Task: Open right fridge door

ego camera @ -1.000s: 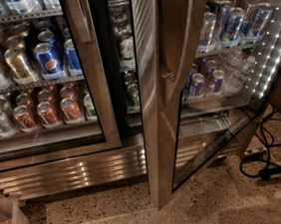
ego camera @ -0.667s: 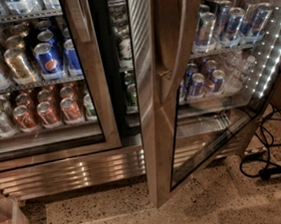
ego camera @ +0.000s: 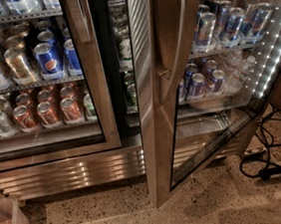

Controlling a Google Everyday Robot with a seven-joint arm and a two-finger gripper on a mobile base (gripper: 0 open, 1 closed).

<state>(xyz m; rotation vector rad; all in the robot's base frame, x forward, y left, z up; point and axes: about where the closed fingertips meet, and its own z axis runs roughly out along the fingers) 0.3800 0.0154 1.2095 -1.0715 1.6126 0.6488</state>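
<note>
The right door (ego camera: pixel 155 132) stands swung well out from the fridge (ego camera: pixel 77 173), steel edge toward the camera, its bowed handle (ego camera: pixel 171 50) on the face turned right. I judge the opening largely done; at most a wider swing remains. The hand is out of view, so its state cannot be told. Left of this door, the left door (ego camera: pixel 98 88) is shut over cans (ego camera: pixel 48 58). Right of it, cables (ego camera: pixel 270 155) lie on the floor (ego camera: pixel 116 216).

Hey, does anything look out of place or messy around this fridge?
The right fridge door stands swung open, edge toward the camera. Black cables lie in loose loops on the floor at the far right, which looks untidy. No spill or damage shows. The gripper is not in view.
</note>
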